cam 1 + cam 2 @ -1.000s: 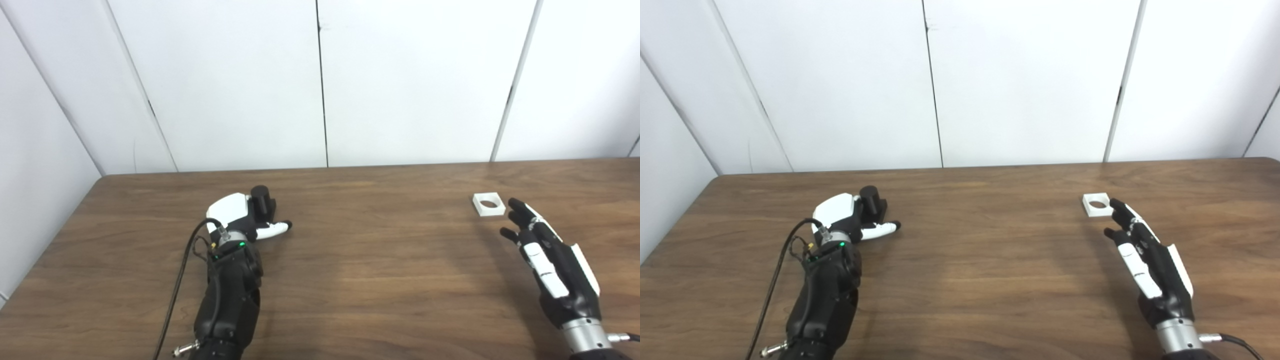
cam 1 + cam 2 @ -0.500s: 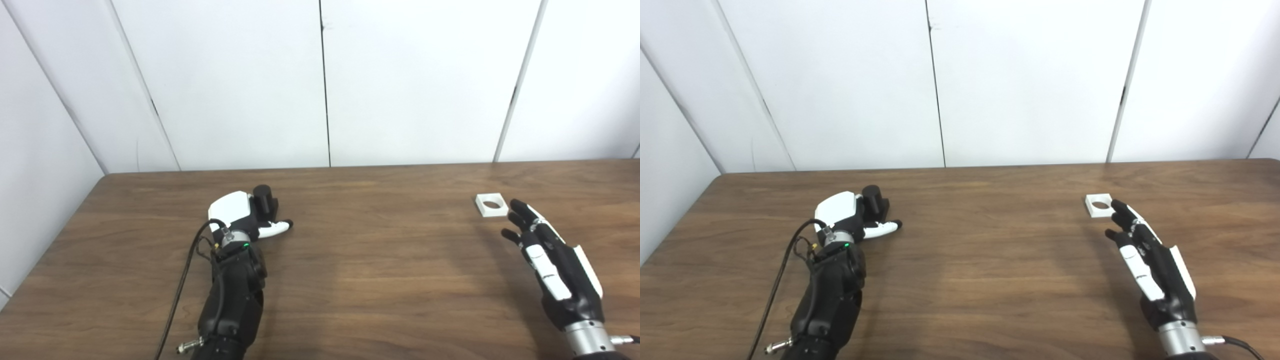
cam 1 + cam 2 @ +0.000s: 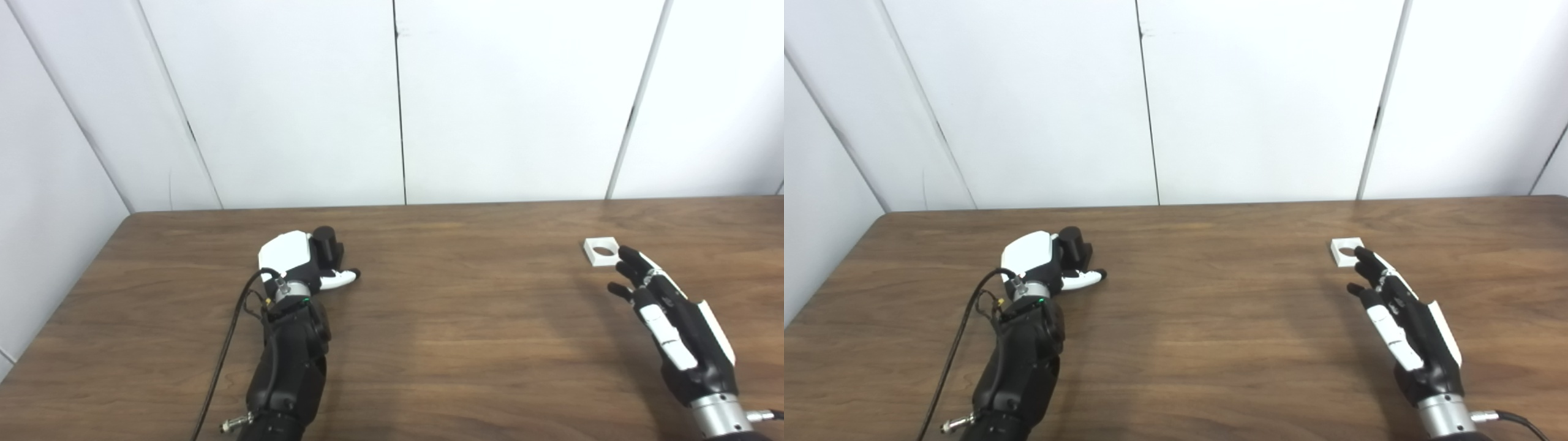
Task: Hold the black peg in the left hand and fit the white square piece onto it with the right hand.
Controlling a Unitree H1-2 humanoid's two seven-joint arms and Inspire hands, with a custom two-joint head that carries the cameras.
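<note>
The black peg (image 3: 324, 237) stands upright on the table at the left. My left hand (image 3: 293, 257) rests against it with its fingers curled round its far side, while the white thumb (image 3: 338, 278) lies stretched out to the right on the wood. The white square piece (image 3: 601, 251), with a round hole in it, lies flat at the far right. My right hand (image 3: 667, 312) is open, its fingers stretched forward. Its fingertips (image 3: 626, 252) reach the piece's near right corner; whether they touch it is unclear.
The brown wooden table (image 3: 453, 318) runs back to white wall panels (image 3: 398, 98). A black cable (image 3: 223, 355) hangs beside the left forearm. Between the two hands lies bare wood.
The whole picture has shifted slightly right, so the camera moved. My right hand has crept left, nearer the white piece. The left hand and peg stay put.
</note>
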